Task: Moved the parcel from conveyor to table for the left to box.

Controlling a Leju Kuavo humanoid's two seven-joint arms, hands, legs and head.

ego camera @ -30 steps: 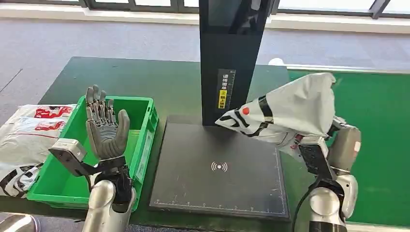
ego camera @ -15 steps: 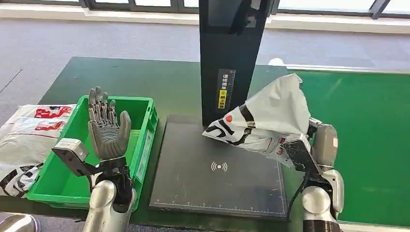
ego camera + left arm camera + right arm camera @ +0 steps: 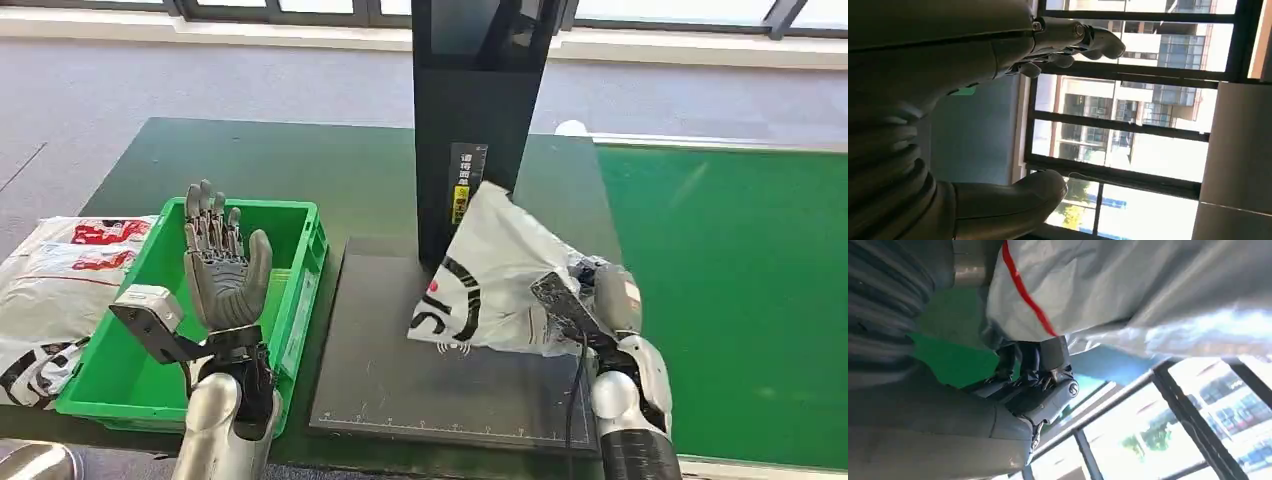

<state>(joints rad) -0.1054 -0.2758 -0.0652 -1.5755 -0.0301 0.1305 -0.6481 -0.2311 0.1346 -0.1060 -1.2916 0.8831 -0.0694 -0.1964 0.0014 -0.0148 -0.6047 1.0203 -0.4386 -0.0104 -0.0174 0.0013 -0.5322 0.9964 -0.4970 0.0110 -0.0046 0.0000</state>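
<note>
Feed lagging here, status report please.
Right hand grips the parcel, low over the scanner pad. Left hand open, raised by the green bin. Nothing blocking.

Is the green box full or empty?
Looks empty. The green box shows only its bare green floor, though the raised left robot hand hides part of it.

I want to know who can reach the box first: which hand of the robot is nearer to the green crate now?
Left. The left hand is raised, open, just over the green crate. The right hand holds the parcel over the black pad, well away.
</note>
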